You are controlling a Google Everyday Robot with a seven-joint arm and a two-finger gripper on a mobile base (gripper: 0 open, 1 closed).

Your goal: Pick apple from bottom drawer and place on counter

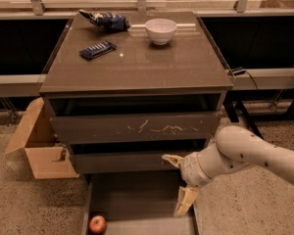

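- The apple (97, 224) lies in the front left corner of the bottom drawer (137, 197), which is pulled out.
- The tool (173, 185) is over the right side of this drawer, apart from the apple, with its fingers spread wide and holding nothing.
- On the table (137, 65) stand a white bowl (160, 31) and a blue packet (98, 49).
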